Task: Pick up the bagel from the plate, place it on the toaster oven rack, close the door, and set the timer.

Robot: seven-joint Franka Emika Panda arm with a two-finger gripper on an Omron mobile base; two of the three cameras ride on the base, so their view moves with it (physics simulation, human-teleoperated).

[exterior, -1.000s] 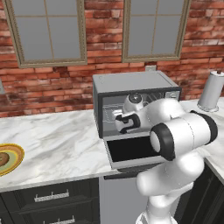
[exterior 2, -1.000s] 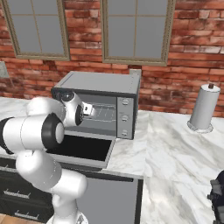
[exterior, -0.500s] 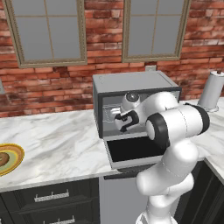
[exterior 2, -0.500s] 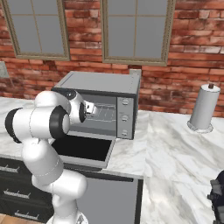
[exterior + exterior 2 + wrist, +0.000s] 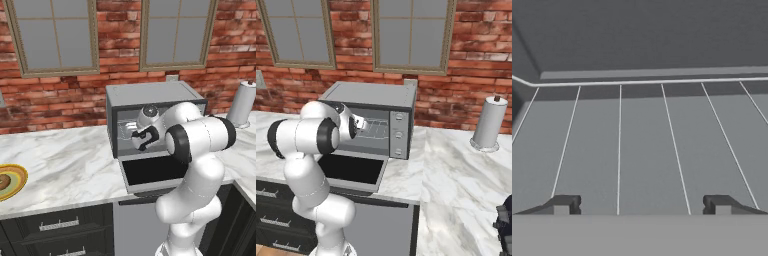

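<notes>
Left base view puts the bagel (image 5: pixel 3 182) at the far left edge of the frame, lying on the plate (image 5: pixel 16 176), well apart from the toaster oven (image 5: pixel 150 117) at the centre. The gripper (image 5: pixel 141 141) sits inside the oven mouth, above the dropped door (image 5: pixel 150 171). In the hand view its two fingertips (image 5: pixel 566 204) stand wide apart at the bottom, nothing between them, with the bare wires of the toaster oven rack (image 5: pixel 619 145) running up the frame to the back wall. So the jaws are open and empty, and the bagel has not been picked. The step in hand, as I judge it, is to fetch it: draw the hand straight out along the rack wires so the fingers miss the oven frame, lift over the door edge, then swing left across the marble counter (image 5: pixel 65 165). In the right base view the paper towel roll (image 5: pixel 488 123) stands at right, clear of that path
</notes>
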